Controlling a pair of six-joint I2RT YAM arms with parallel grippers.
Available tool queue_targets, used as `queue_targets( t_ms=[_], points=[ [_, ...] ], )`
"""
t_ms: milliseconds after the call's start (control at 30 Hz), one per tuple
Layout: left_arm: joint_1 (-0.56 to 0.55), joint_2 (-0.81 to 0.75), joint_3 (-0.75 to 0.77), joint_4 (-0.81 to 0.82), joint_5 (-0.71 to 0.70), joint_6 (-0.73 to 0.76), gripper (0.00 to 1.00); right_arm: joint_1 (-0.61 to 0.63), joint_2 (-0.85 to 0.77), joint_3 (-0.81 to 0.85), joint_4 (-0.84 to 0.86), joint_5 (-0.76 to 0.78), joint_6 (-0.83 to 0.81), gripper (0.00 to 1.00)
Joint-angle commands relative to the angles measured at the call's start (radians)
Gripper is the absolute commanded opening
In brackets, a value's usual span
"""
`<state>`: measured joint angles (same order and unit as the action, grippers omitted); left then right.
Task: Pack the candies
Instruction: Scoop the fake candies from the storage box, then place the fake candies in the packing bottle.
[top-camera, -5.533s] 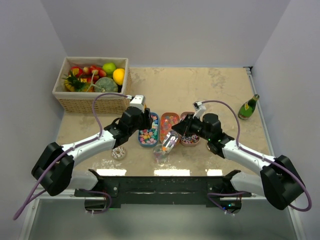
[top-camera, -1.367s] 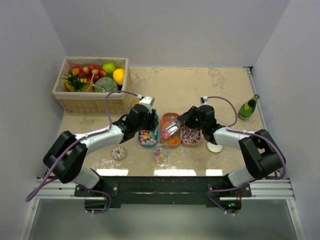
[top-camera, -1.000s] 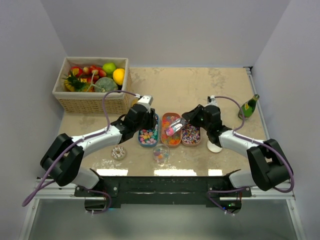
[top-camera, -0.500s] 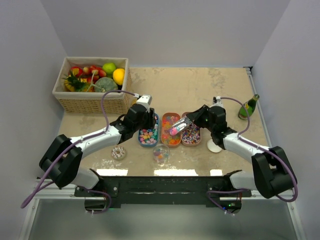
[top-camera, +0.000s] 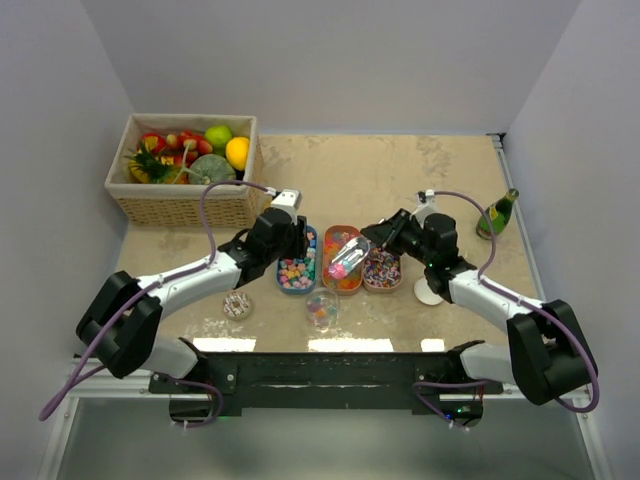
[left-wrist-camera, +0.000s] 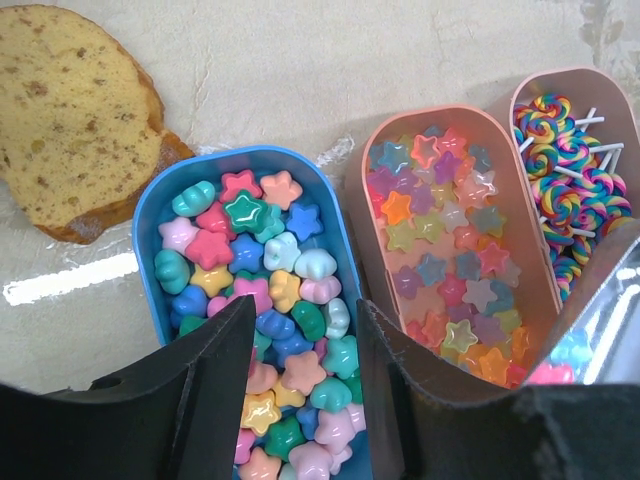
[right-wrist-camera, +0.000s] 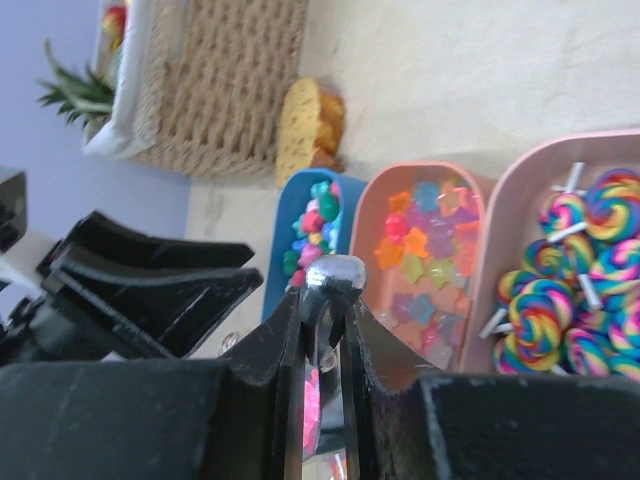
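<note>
Fruit basket (top-camera: 180, 205) sits far left. Left gripper (left-wrist-camera: 305, 312) hangs half open and empty over the blue tray (left-wrist-camera: 240, 153). Right gripper (right-wrist-camera: 322, 300) pinches a clear scoop (top-camera: 347, 258) above the middle pink tray (left-wrist-camera: 355, 210). Candies (left-wrist-camera: 440, 230) fill three trays mid-table.

We take this for a robotics lab cell: bare grey walls (top-camera: 330, 60) box in a marble-look worktop (top-camera: 380, 175), the left arm (top-camera: 195, 278) and right arm (top-camera: 490, 295) trail cables from a dark mounting bar (top-camera: 320, 378), and staged props, a fruit basket (top-camera: 180, 205) and trays of candies (left-wrist-camera: 270, 290), sit before them.
</note>
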<state>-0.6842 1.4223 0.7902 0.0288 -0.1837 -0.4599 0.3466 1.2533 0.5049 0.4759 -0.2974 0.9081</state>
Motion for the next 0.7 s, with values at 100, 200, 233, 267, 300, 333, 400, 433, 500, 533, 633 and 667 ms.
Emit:
queue_targets(
  t_ms=[100,200,233,267,300,333,400,433,500,533,633,667],
  points=[
    [-0.003,-0.049,0.04,0.008,-0.043,0.015,0.5,0.006,-0.034,-0.006,0.076,-0.2,-0.017,0.0],
    [-0.002,-0.052,0.04,0.005,-0.049,0.017,0.51,0.022,-0.038,-0.012,0.053,-0.226,-0.034,0.0],
    [-0.002,-0.051,0.038,0.005,-0.051,0.015,0.51,0.032,-0.041,-0.016,0.046,-0.229,-0.041,0.0],
    [-0.002,-0.051,0.038,0.005,-0.053,0.017,0.51,0.04,-0.043,-0.016,0.038,-0.227,-0.047,0.0],
    [-0.002,-0.051,0.038,0.005,-0.053,0.017,0.51,0.048,-0.045,-0.014,0.023,-0.224,-0.052,0.0],
    [-0.002,-0.049,0.037,0.005,-0.054,0.017,0.51,0.061,-0.045,-0.012,0.017,-0.224,-0.06,0.0],
    [-0.003,-0.048,0.037,0.003,-0.054,0.017,0.51,0.075,-0.043,-0.012,0.01,-0.217,-0.064,0.0],
    [-0.003,-0.048,0.037,0.003,-0.056,0.017,0.51,0.092,-0.042,-0.008,0.004,-0.209,-0.083,0.0],
    [-0.003,-0.046,0.038,0.003,-0.056,0.017,0.51,0.109,-0.043,0.003,-0.034,-0.172,-0.106,0.0],
    [-0.003,-0.049,0.038,0.002,-0.057,0.017,0.51,0.124,-0.043,0.009,-0.043,-0.163,-0.126,0.0],
    [-0.003,-0.049,0.038,-0.001,-0.057,0.017,0.51,0.15,-0.048,0.03,-0.08,-0.12,-0.164,0.0],
    [-0.003,-0.052,0.038,-0.003,-0.059,0.017,0.51,0.158,-0.048,0.037,-0.107,-0.109,-0.179,0.0]
  ],
)
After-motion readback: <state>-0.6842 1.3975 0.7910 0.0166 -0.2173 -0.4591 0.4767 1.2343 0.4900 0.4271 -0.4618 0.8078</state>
